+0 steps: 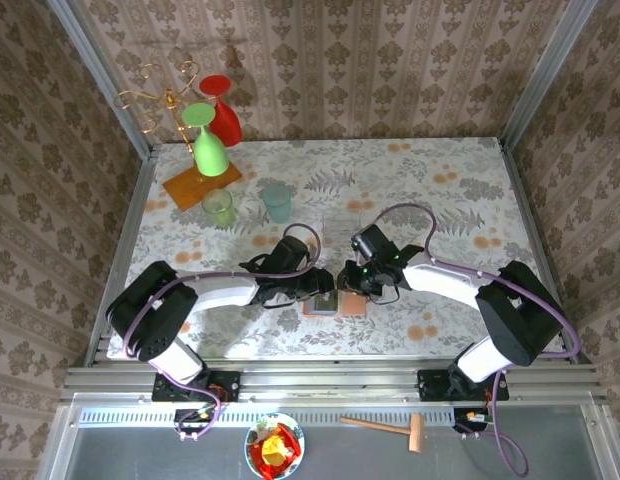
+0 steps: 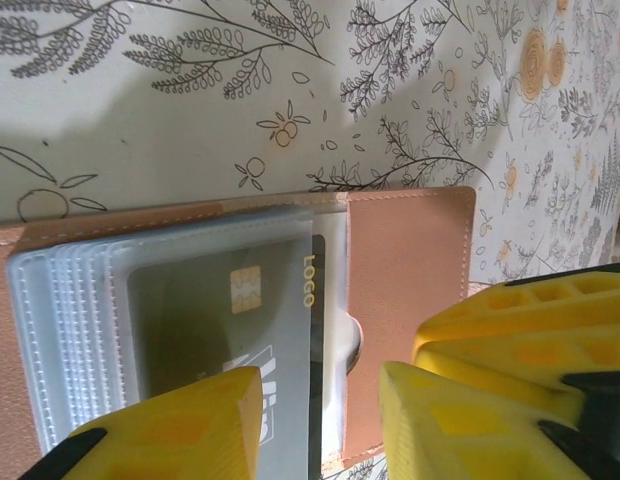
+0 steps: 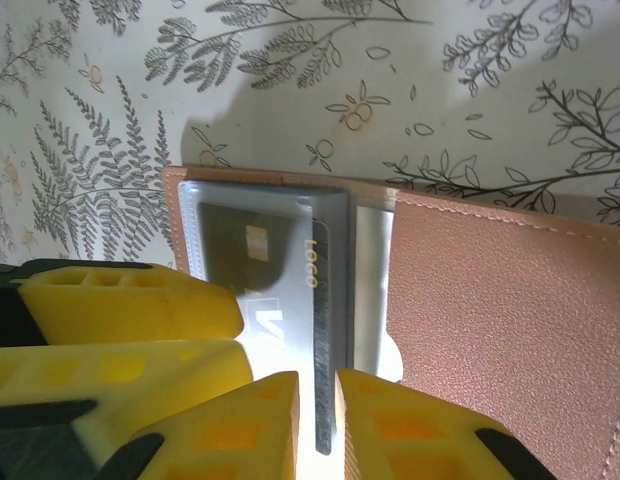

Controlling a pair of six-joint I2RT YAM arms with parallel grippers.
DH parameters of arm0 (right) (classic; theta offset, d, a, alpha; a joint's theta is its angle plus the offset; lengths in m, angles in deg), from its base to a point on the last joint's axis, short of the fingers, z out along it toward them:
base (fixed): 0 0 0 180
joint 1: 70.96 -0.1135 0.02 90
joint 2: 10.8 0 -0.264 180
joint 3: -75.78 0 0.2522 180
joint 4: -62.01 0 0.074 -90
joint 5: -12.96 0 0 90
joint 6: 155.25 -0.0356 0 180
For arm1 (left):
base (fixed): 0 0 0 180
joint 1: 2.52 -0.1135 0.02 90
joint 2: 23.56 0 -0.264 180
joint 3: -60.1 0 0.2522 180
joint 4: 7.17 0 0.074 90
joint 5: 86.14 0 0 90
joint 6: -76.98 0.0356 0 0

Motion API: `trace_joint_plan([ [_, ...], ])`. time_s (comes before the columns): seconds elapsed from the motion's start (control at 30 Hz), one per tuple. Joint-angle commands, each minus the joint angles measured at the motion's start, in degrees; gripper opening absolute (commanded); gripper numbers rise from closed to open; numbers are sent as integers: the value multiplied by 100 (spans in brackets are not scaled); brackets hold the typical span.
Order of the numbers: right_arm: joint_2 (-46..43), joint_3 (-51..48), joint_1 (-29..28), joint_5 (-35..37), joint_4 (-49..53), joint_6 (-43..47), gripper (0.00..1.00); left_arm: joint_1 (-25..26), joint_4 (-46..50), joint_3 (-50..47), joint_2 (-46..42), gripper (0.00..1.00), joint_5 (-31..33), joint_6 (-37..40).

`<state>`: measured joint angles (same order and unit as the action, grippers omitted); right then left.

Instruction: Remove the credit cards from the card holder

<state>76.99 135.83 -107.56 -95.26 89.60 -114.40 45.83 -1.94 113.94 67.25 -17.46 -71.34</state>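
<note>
From above I see both arms meeting over the card holder (image 1: 335, 304). It lies open on the worktop (image 1: 450, 190) near the front edge, about midway between the two bases.

On the left wrist camera the tan cover lies flat with a stack of clear sleeves (image 2: 70, 330) on top. A dark card (image 2: 225, 300) sits in the uppermost sleeve. It shows a gold chip and the word LOGO along one long edge.

The left hand (image 2: 318, 385) has its fingers partly apart, one over the sleeves and one over the bare tan flap. The card's edge lies in the gap between them, and I see nothing pinched.

The right hand (image 3: 317, 385) sits on the opposite side with only a narrow slit between its fingers. The card's long edge runs down into that slit. I cannot tell whether it is gripping the card or just straddling it. The two hands are just beside each other over the holder.
</note>
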Motion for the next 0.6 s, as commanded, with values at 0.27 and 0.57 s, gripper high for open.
trace_joint_plan([
  [0.27,7,-368,117,-567,-722,-520,21,-30,670,-25,-151,37,110,159],
  [0.57,251,-541,197,-956,-1376,-810,20,-80,424,-173,-166,33,85,87],
])
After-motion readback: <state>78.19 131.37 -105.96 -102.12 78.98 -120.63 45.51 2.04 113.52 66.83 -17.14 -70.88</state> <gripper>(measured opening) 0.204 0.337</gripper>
